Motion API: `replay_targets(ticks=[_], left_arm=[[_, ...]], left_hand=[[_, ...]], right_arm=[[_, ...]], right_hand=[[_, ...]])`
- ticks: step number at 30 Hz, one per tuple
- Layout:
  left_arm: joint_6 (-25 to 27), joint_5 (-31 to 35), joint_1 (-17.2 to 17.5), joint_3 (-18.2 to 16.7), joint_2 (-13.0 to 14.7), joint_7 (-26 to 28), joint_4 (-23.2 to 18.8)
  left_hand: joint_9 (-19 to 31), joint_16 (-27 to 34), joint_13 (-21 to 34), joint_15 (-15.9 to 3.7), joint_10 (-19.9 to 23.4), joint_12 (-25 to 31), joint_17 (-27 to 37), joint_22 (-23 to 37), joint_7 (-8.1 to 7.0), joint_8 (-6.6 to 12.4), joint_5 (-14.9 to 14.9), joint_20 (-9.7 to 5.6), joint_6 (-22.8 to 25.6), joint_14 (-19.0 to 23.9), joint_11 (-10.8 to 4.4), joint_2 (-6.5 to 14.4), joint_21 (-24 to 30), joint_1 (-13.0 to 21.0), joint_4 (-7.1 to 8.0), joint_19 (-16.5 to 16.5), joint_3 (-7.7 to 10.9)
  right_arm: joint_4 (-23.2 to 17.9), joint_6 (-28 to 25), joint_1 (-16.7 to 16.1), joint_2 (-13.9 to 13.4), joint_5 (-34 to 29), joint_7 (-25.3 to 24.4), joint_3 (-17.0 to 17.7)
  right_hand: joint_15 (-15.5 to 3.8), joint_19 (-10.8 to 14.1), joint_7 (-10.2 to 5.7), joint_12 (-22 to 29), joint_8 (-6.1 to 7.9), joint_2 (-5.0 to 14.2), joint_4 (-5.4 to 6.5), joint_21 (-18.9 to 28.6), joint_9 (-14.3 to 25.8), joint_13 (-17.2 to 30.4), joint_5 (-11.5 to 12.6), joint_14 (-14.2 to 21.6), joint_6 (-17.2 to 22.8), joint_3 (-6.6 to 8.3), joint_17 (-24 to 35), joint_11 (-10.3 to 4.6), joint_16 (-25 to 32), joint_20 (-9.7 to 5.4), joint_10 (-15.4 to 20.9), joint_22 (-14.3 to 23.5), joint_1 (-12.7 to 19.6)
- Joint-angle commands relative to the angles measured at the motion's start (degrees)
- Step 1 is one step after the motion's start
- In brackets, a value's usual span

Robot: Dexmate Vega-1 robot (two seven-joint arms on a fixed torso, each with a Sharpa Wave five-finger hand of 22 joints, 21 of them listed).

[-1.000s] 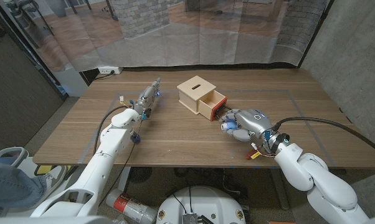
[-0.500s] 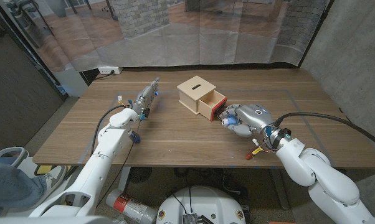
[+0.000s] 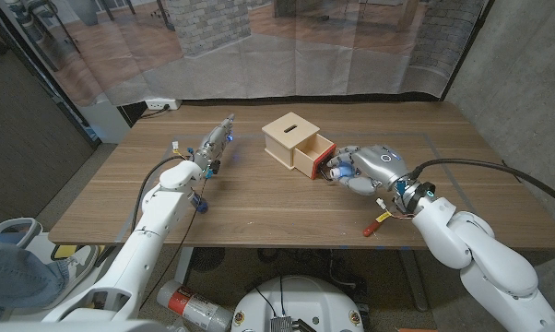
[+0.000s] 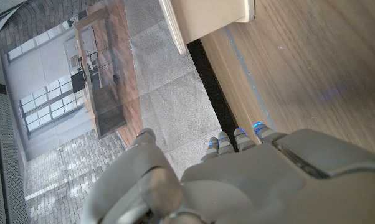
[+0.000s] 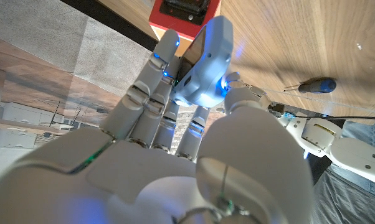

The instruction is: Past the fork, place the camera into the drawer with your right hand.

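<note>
— So what are the fingers doing on the right?

— I'm seeing the right hand (image 3: 370, 169) curling its fingers (image 5: 151, 93) and thumb around the camera (image 5: 206, 68), a small pale body, and holding it just in front of the red-faced drawer (image 3: 316, 156). In the right wrist view the camera is sitting right at the drawer's red front, and I can't tell whether it's touching

— And the drawer?

— It's standing pulled out of the wooden box (image 3: 290, 136), near the middle of the table (image 3: 259, 198)

— The left side?

— I'm keeping the left hand (image 3: 217, 144) well apart, towards the far left of the table, fingers stretched out straight together and gripping nothing. A dark-handled tool (image 3: 201, 205) is lying beside the left forearm; I can't tell if that's the fork
</note>
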Motion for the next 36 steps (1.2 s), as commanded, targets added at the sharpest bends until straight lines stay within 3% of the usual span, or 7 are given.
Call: replay_targets(ticks=[1,12,36], left_arm=[[0.1,-0.3,0.7,-0.2,0.2,0.4,-1.1],[0.1,-0.4,1.1,-0.2,0.2,0.6,-1.3],[0.7,-0.8,2.2,-1.1,0.8,1.0,-2.5]], left_hand=[[0.3,0.3,0.2,0.37,-0.1,0.1,0.2,0.3,-0.05,0.3,0.1,0.24,0.3,-0.3,-0.25,0.5,0.0,0.1,-0.08,-0.2,-0.33],[0.3,0.3,0.2,0.43,0.0,0.2,0.2,0.3,-0.01,0.3,0.0,0.24,0.3,-0.3,-0.33,0.5,0.0,0.2,-0.09,-0.2,-0.42],[0.3,0.3,0.2,0.3,-0.1,0.1,0.2,0.3,-0.02,0.26,0.0,0.23,0.2,-0.3,-0.2,0.6,0.0,0.2,-0.11,-0.2,-0.58]], right_arm=[[-0.3,1.0,1.3,0.5,0.9,0.2,1.6],[0.1,1.8,2.5,1.0,1.4,0.5,1.8],[4.3,2.6,8.8,0.9,1.8,-0.5,-1.3]], right_hand=[[-5.57,0.5,0.07,0.2,0.08,2.81,0.2,0.3,0.1,0.3,0.2,0.7,0.8,0.02,0.1,-7.89,-0.1,-1.23,8.2,0.1,2.4],[-5.53,0.4,0.05,-0.1,-0.06,2.94,0.35,0.6,0.1,0.3,0.1,0.9,1.0,-0.18,0.2,-7.89,-0.2,-1.24,8.4,0.1,2.3],[-5.67,0.6,0.14,-0.8,0.52,3.47,0.41,1.5,0.5,0.3,0.0,2.8,3.8,-0.62,0.5,-7.82,0.0,-1.18,9.9,-0.1,2.6]])
